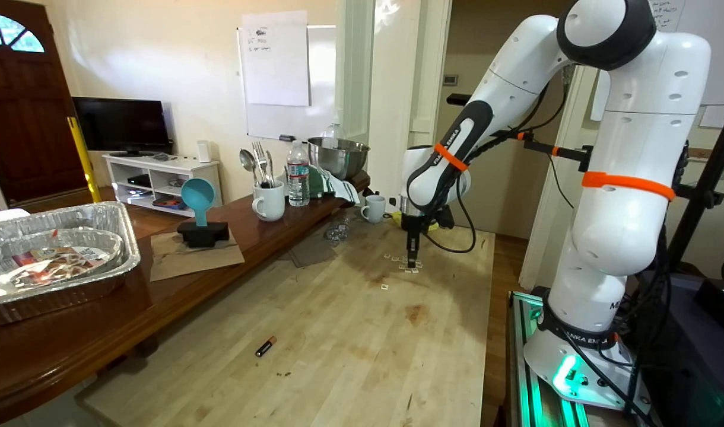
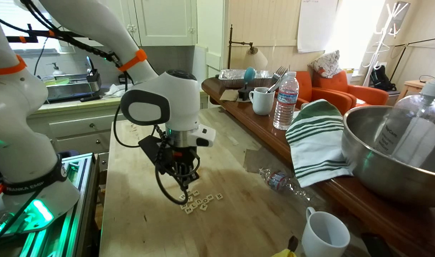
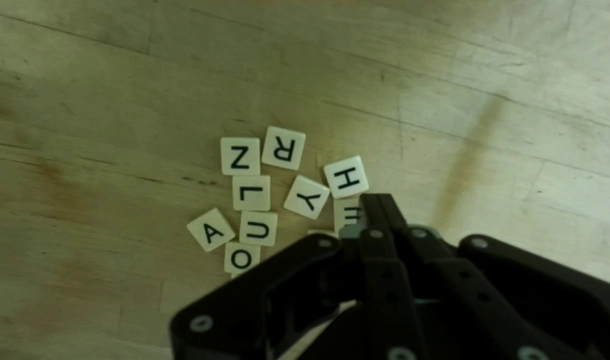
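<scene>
Pale, stained wooden tabletop (image 1: 350, 356) in a furnished room; clock directions run from the robot's gripper (image 3: 378, 198) in each view. In an exterior view, a dark polished ledge (image 1: 252, 234) lies at 9 o'clock, a television (image 1: 121, 124) at 10, and a whiteboard (image 1: 323, 77) hung with paper (image 1: 276, 77) at 11. The paper's handwriting is too small to read. The white forearm (image 1: 504, 89) is printed "FRANKA EMIKA". In an exterior view, a steel bowl (image 2: 399, 182) at 3 o'clock holds a clear pump bottle (image 2: 408, 135) labelled "TopCare".

The gripper points down, fingers pressed together with nothing visible between them. Letter tiles (image 3: 251, 193) lie at 8 to 10 o'clock in the wrist view, where R, H, Y, L, U, O and A read clearly. The fingertips partly cover a tile (image 3: 344, 214) at 8 o'clock; whether they touch it cannot be told.

Only in an exterior view does a battery (image 1: 266, 346) appear, at 8 o'clock, with a lone tile (image 1: 384, 287) nearer in at the same hour. Orange armchairs (image 2: 331, 86) at 2 o'clock and a kitchen counter (image 2: 69, 107) at 10 likewise show only in an exterior view.
</scene>
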You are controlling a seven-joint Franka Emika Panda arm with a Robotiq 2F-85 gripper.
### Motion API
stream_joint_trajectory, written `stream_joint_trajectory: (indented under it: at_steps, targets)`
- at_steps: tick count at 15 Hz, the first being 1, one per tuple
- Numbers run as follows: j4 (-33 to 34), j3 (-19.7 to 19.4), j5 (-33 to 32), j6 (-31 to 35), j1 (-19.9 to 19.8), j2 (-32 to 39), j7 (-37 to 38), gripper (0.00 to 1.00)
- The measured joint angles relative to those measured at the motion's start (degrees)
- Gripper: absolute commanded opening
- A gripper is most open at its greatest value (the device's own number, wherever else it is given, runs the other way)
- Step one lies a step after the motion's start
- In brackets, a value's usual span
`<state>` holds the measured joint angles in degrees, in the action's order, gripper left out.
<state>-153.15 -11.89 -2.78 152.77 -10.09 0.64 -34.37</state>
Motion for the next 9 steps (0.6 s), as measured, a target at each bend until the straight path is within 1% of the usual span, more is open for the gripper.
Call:
stream_joint_trajectory:
  at_steps: [9]
  targets:
    - [1.9,0.2,0.4,0.1,-0.2,3.1,-0.5,0.0]
